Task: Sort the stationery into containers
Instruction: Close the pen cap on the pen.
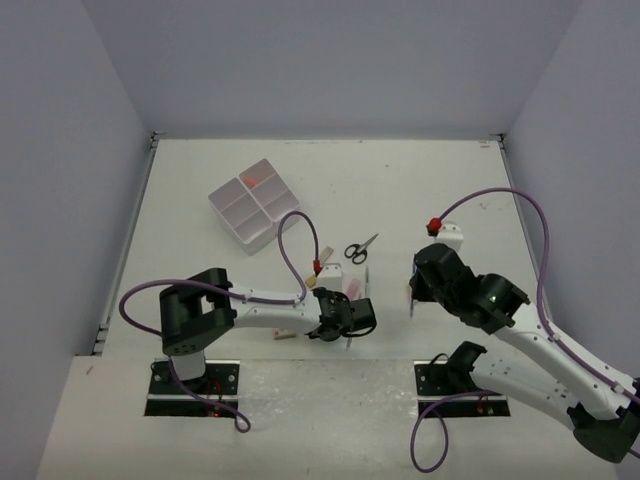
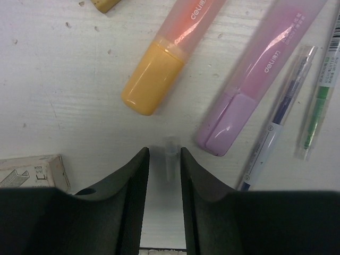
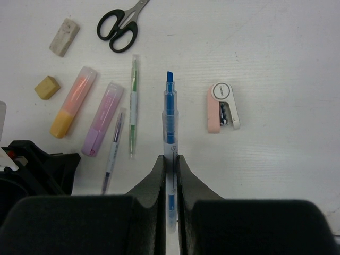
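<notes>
My right gripper (image 3: 170, 159) is shut on a blue pen (image 3: 169, 119) with a clear barrel and holds it above the table; in the top view it (image 1: 412, 296) is right of the item pile. My left gripper (image 2: 163, 154) is low over the table, its jaws slightly apart around a small clear tube-like piece (image 2: 170, 157). Ahead of it lie an orange highlighter (image 2: 159, 69), a pink-purple highlighter (image 2: 255, 79), a purple pen (image 2: 281, 117) and a green pen (image 2: 319, 106). Black-handled scissors (image 3: 119, 26) and two erasers (image 3: 64, 37) (image 3: 47, 87) lie farther off. The containers (image 1: 250, 205) stand at the far left.
A pink and white mini stapler (image 3: 223, 107) lies right of the blue pen. A small box of staples (image 2: 32, 172) sits left of my left fingers. One far bin holds a small red-pink item (image 1: 254, 182). The left arm's black body (image 3: 32, 164) is near the highlighters.
</notes>
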Tool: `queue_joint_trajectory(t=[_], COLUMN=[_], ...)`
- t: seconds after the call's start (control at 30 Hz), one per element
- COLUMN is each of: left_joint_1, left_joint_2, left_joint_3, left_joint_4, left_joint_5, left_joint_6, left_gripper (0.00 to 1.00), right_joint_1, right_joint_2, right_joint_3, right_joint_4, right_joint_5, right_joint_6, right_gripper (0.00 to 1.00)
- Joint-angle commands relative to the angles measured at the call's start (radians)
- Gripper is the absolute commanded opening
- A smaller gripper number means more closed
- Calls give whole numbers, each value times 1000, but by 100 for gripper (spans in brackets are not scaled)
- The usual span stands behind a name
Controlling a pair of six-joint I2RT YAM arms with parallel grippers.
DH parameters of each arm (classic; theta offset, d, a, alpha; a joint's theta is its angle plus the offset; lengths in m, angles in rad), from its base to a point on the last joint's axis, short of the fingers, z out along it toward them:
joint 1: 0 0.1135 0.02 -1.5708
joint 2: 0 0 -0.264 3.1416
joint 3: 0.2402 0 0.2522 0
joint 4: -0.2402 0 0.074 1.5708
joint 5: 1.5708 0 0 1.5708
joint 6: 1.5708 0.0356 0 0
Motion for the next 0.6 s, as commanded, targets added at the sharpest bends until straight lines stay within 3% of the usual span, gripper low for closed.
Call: queue_joint_trajectory(t=[0.0, 0.2, 0.37, 0.57], left_joint_1=[-6, -6, -6, 15], left_joint_2=[14, 29, 21, -73], left_joint_3=[-21, -27, -40, -34], left_joint_4=[22, 34, 55, 45], left_joint_5=[-26, -12, -6, -97], left_joint_6=[-35, -27, -8, 54], left_gripper=[30, 23, 0, 0], right_joint_1=[-1, -1, 0, -1], right_joint_2=[-14, -23, -33, -127], right_joint_3=[-7, -10, -11, -50], right_joint_4=[34, 40, 53, 183], right_joint_5=[-11, -19, -54, -252], right_joint_6=[-11, -18, -32, -116], right_gripper=[0, 0, 0, 0])
